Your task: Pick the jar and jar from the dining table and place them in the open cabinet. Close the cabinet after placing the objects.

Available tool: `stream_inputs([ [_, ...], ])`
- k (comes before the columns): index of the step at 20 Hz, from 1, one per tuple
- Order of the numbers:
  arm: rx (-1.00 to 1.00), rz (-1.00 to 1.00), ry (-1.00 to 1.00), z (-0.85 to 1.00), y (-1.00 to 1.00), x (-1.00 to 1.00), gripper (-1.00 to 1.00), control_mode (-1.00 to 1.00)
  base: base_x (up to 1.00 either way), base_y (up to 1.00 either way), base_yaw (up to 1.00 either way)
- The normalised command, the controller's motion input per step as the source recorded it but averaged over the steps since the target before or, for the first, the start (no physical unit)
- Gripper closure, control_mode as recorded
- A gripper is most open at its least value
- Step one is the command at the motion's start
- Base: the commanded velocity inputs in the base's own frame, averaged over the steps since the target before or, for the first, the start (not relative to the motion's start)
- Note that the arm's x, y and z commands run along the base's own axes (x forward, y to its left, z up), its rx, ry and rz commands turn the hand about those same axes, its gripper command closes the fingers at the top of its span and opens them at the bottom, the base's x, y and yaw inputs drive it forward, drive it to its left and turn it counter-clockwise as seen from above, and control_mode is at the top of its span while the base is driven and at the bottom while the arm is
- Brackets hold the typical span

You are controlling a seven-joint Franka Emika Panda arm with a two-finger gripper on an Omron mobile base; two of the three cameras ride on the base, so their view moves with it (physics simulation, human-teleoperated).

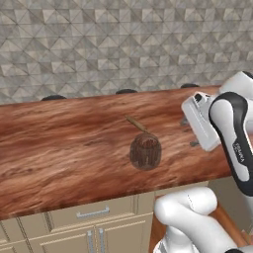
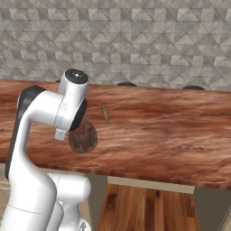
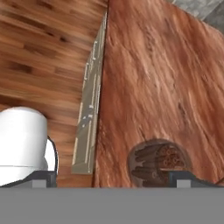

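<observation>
Looking down on the dining table (image 1: 59, 148): long slab top, reddish-brown, streaked with flowing wood grain, glossy in patches. Showing beige drawer fronts (image 1: 91, 212) with short silver handles under the near edge in the left base view. Backing onto a wall (image 1: 99, 44) tiled in grey-beige faceted triangles, rough and stony in look. Spotting three dark rounded shapes (image 1: 126, 91) peeking up along the table's far edge; not telling what they are.

Sitting toward the near edge of the table: a jar (image 1: 145, 151), squat, round, clear glass, packed with brown sticks. Standing upright on the wood, with a thin loose brown stick lying beside it toward the far edge. Appearing in the hand view (image 3: 158, 162) from above, round rim and bundled brown sticks inside, close to the table's edge where the beige front drops to a plank floor (image 3: 39, 52).

Hovering near that jar: the gripper (image 1: 190, 132), white hand body with dark tips, held above the tabletop, off to the jar's side in the left base view. Standing spread wide, jaws released, gripping nothing. Touching neither jar nor wood as far as the views show.
</observation>
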Motion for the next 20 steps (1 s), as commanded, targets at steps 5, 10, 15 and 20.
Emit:
stream_inputs([
  [5,-0.13,0.10,0.02,-0.28,0.00,0.19,-1.00,-1.00,0.00,0.00,0.00],
  [10,-0.13,0.09,0.00,-0.19,0.00,0.31,-1.00,-1.00,0.00,0.00,0.00],
  [15,-0.09,0.09,0.00,-0.13,0.00,0.37,-1.00,-1.00,0.00,0.00,0.00],
  [20,-0.08,0.17,0.00,-0.40,0.00,0.35,-1.00,-1.00,0.00,0.00,0.00],
])
